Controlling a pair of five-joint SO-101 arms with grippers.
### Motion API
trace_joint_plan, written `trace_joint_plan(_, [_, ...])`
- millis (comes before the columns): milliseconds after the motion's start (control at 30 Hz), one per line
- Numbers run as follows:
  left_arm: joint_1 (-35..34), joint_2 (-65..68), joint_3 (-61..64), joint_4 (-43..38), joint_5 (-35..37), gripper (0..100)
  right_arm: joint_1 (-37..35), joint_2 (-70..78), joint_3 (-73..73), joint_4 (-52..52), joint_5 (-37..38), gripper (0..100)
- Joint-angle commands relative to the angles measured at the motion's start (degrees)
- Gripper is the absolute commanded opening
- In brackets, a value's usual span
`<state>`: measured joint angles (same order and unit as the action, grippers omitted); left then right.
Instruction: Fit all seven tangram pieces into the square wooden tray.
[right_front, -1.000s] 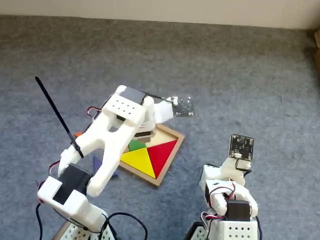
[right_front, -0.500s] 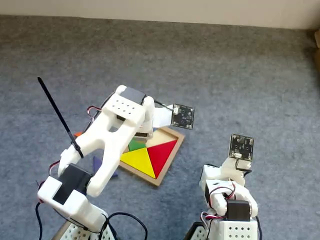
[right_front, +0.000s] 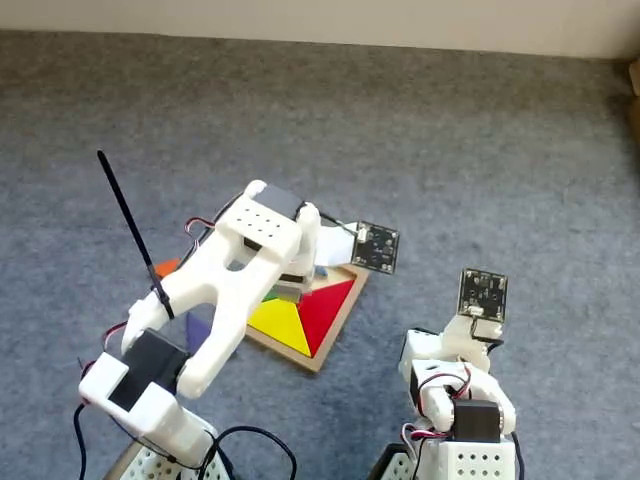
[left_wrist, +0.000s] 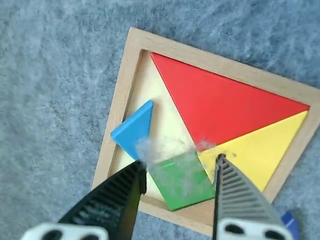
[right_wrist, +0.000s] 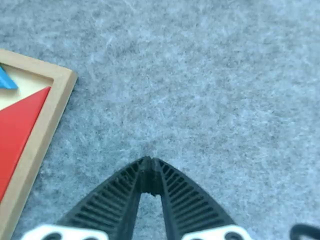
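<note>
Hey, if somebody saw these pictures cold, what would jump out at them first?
The bright pieces in the square wooden tray stand out first: a big red triangle against a yellow triangle, with a green square and a blue triangle toward one side. Next, the left hand hangs open over the green square, a finger on each side. The right hand is shut over grey carpet beside the tray's corner.

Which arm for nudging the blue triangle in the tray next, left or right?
Left, likely. The left tool hangs open over the tray, above the green square and beside the blue triangle. The right tool is shut over bare carpet, off the tray's corner.
</note>
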<state>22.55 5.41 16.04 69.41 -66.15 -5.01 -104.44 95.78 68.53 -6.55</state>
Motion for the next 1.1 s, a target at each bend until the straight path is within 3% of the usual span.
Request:
trace_joint_plan(0, [0.4,-3.6,-0.9,-0.4,-0.6,22,0.6,-0.7,6.6,-0.1,0.4,0.5])
trace_joint_plan(67, [-0.5,-3.7,-1.2,-0.7,-0.2,22,0.6,-0.7,6.6,-0.1,0.4,0.5])
trace_joint_plan(300, [-3.0,-2.9,-10.1,-1.0,12.4,22,0.6,-0.7,6.6,-0.1,0.4,0.5])
trace_joint_plan(433, [-3.2,-2.9,-8.7,-5.4,16.1,22,0.6,-0.7,6.6,-0.1,0.3,0.5])
trace_joint_plan(1067, [-3.7,15.1,-16.1,-6.9,12.2,22,0.6,-0.7,6.6,-0.2,0.3,0.5])
